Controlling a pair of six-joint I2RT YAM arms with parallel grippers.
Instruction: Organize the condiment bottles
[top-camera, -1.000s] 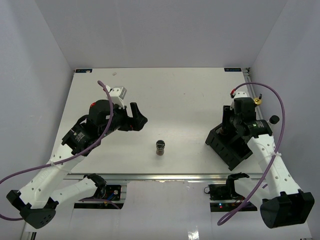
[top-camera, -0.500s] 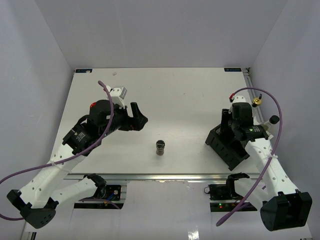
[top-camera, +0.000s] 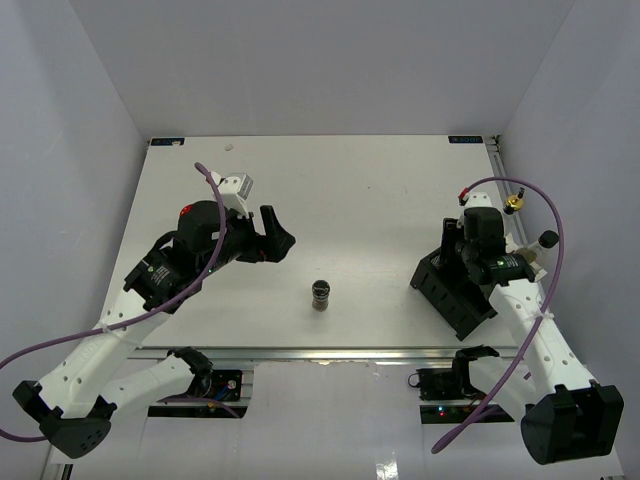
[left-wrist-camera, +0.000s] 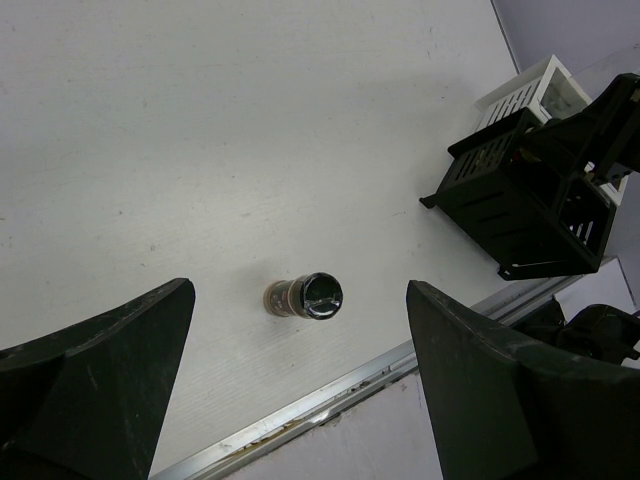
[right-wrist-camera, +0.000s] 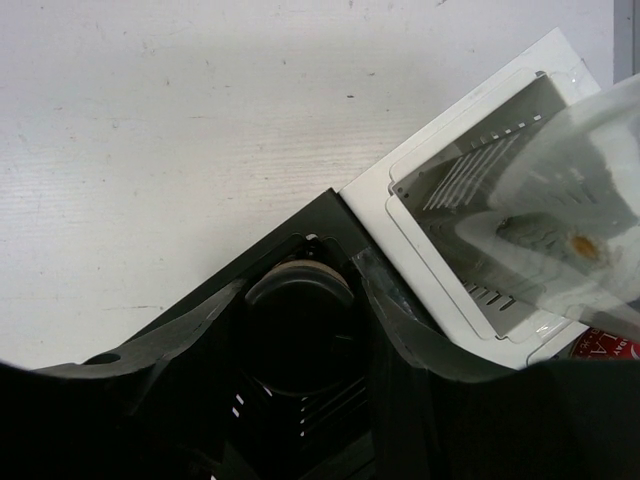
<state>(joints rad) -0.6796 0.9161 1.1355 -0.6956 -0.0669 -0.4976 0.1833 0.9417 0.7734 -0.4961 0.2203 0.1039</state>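
Note:
A small dark black-lidded jar (top-camera: 320, 295) stands alone near the table's front edge; in the left wrist view the jar (left-wrist-camera: 305, 296) is below and between my fingers. My left gripper (top-camera: 278, 240) (left-wrist-camera: 300, 400) is open and empty, up and to the left of it. My right gripper (top-camera: 462, 272) (right-wrist-camera: 297, 300) reaches into the black open-topped box (top-camera: 455, 290), its jaws close against the lid of a second black-lidded jar (right-wrist-camera: 297, 325). The gold-topped bottle (top-camera: 513, 203) and a black cap (top-camera: 548, 239) stand behind the right arm. A red cap (top-camera: 185, 210) peeks from behind the left arm.
A white perforated tray (right-wrist-camera: 470, 190) sits against the black box's far right side, with a blurred clear bottle (right-wrist-camera: 575, 170) and a red-white label (right-wrist-camera: 605, 346) in it. The metal rail (top-camera: 330, 352) marks the table's front edge.
My right gripper has moved a little toward the front and lower into the black box. The left arm and the lone jar have not moved.

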